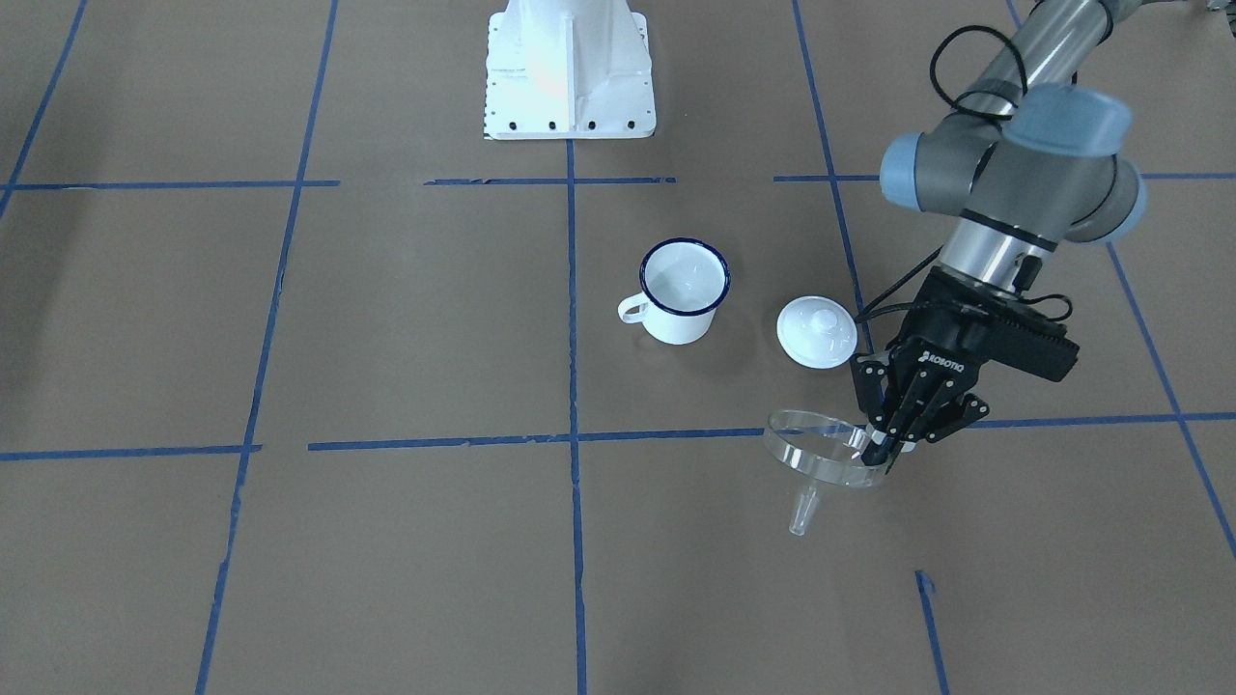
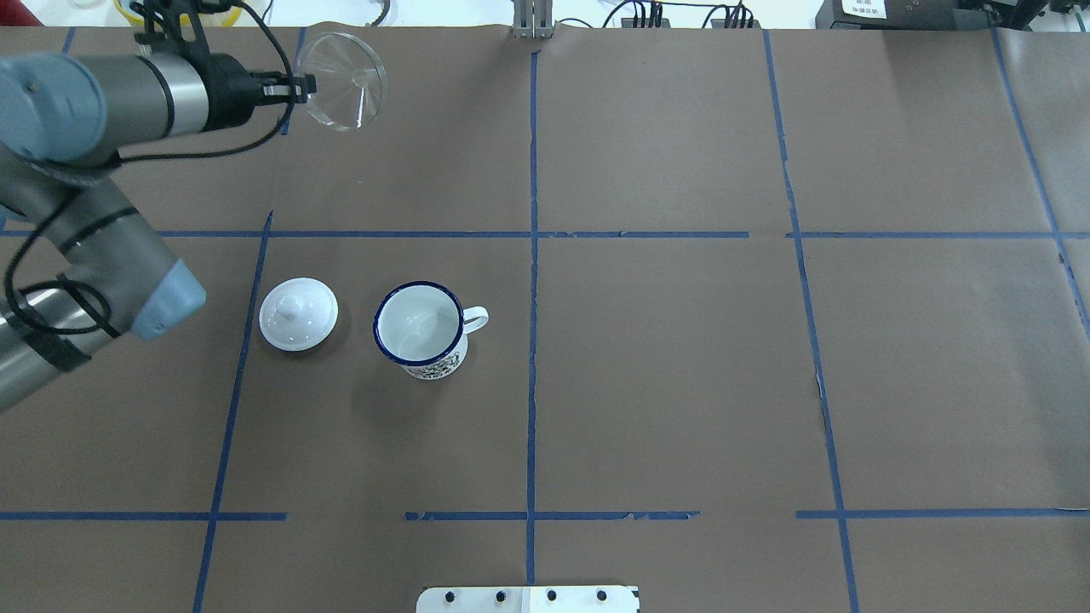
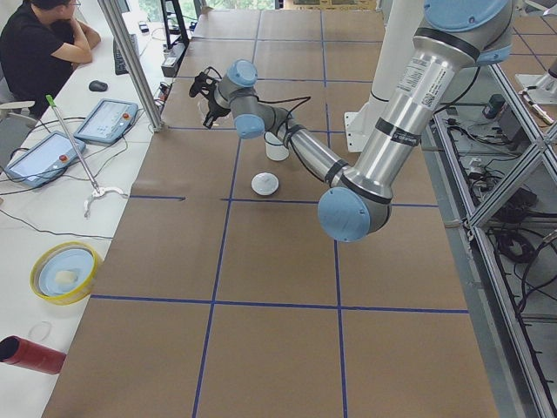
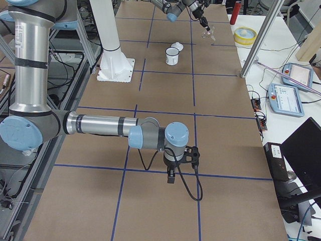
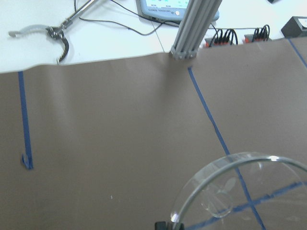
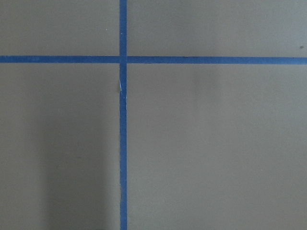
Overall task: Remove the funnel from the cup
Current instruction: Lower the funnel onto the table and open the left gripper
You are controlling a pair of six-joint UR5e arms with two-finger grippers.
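Note:
My left gripper [image 1: 884, 449] is shut on the rim of the clear funnel [image 1: 816, 454] and holds it in the air, spout down, over the table's far side. The funnel also shows in the overhead view [image 2: 341, 81] and the left wrist view [image 5: 240, 191]. The white cup [image 1: 683, 290] with a dark blue rim stands upright and empty near the table's middle [image 2: 420, 332], well apart from the funnel. My right gripper [image 4: 171, 178] hangs low over the table at the right end; it is open.
A white knobbed lid [image 1: 817, 331] lies beside the cup, between it and my left arm [image 2: 298, 313]. The white robot base [image 1: 570, 68] stands behind the cup. An aluminium post [image 3: 130, 61], tablets and an operator [image 3: 43, 43] are past the far edge.

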